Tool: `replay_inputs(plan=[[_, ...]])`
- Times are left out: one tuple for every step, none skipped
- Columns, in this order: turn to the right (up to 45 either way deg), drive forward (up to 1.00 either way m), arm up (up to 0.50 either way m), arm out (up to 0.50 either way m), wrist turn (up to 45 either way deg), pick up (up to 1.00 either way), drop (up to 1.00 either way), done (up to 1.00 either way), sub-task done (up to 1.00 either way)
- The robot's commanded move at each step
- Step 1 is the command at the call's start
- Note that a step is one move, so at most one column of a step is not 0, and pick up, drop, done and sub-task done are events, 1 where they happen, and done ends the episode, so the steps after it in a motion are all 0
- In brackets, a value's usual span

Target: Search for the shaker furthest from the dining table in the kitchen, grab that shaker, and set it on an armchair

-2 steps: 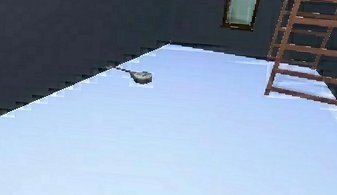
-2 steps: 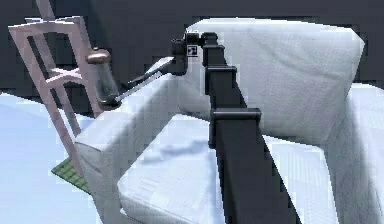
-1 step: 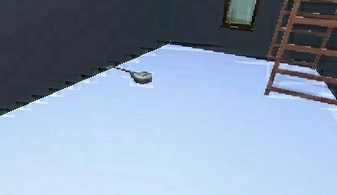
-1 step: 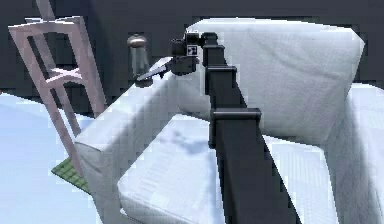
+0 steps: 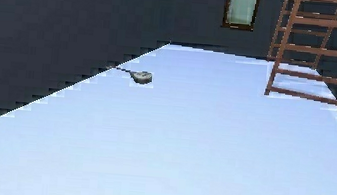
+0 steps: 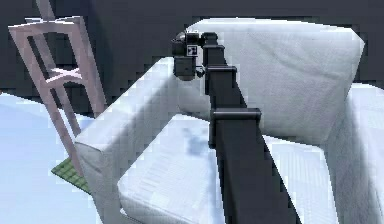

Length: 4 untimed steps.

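1. The arm [image 6: 235, 150] reaches toward 12 o'clock over the white armchair [image 6: 300, 80], with the hand [image 6: 184, 60] at its far end (whether it grips anything, I cannot tell).
2. A wooden frame [image 6: 62, 75] stands at 10 o'clock on the pale floor [image 5: 173, 136].

In the forward view the grey thing [image 5: 141, 77] on the floor [image 5: 173, 146] is too small to name, and the wooden frame [image 5: 315, 52] is cut by the top and right edges. In the arm side view the arm [image 6: 240, 150] hides a strip of the armchair [image 6: 300, 80], which runs off the right and bottom edges; whether the gripper [image 6: 184, 62] holds anything cannot be told.
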Motion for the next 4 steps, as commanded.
replay_inputs(plan=[[0.0,0.00,0.00,0.00,30.0,0.00,0.00,0.00,0.00],[0.0,0.00,-0.18,0.00,0.0,0.00,0.00,0.00,0.00],[0.0,0.00,-0.32,0.00,0.0,0.00,0.00,0.00,0.00],[0.0,0.00,0.00,0.00,0.0,0.00,1.00,0.00,0.00]])
